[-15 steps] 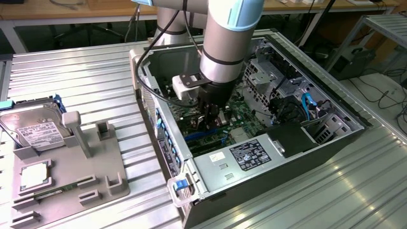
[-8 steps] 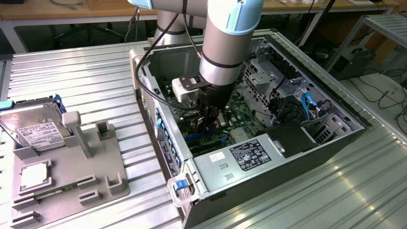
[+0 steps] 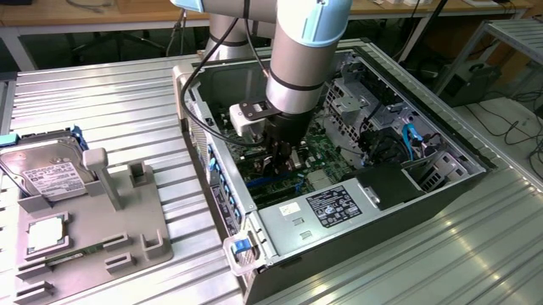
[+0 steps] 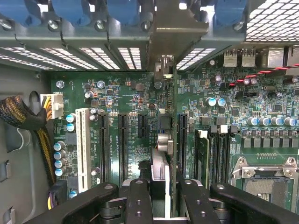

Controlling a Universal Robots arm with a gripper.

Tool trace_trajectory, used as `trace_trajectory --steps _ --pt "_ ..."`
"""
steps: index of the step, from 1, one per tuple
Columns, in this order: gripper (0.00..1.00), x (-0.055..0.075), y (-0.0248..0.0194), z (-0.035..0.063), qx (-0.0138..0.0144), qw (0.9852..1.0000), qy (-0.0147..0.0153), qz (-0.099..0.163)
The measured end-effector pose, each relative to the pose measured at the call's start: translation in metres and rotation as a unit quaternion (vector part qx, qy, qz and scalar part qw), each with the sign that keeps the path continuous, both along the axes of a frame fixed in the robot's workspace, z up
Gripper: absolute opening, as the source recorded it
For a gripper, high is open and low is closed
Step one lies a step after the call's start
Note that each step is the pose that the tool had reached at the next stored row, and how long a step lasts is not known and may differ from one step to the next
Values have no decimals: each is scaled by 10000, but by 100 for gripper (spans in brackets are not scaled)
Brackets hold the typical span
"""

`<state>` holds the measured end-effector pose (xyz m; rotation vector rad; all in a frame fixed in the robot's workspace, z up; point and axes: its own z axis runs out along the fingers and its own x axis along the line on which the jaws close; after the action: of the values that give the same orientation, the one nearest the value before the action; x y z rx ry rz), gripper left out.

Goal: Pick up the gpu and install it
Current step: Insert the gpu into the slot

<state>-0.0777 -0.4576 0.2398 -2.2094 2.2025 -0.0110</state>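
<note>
To the exterior view's left of the black two-finger claw (image 3: 280,166) stands the grey plastic parts tray (image 3: 127,222), while the claw, inside the open black metal computer case (image 3: 373,248), is clamped on the thin dark gpu card (image 4: 161,158), held edge-on directly beneath it over the green motherboard (image 4: 126,98).

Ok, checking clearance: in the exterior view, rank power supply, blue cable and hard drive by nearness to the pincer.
1. power supply, beside the pincer
2. blue cable, toward the exterior view's right
3. hard drive, far on the exterior view's left
</note>
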Motion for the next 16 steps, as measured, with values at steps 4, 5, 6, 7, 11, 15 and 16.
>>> trace_trajectory --steps 4,5,6,7,11,15,16 --pt "28 3 0 -1 0 10000 0 0" --pt "28 3 0 -2 -1 10000 0 0" --pt "28 4 0 -5 0 10000 0 0" --pt "28 4 0 -6 0 10000 0 0" --pt "28 3 0 -11 0 10000 0 0" --pt "28 -11 0 -14 0 10000 0 0" --pt "28 -11 0 -15 -1 10000 0 1"
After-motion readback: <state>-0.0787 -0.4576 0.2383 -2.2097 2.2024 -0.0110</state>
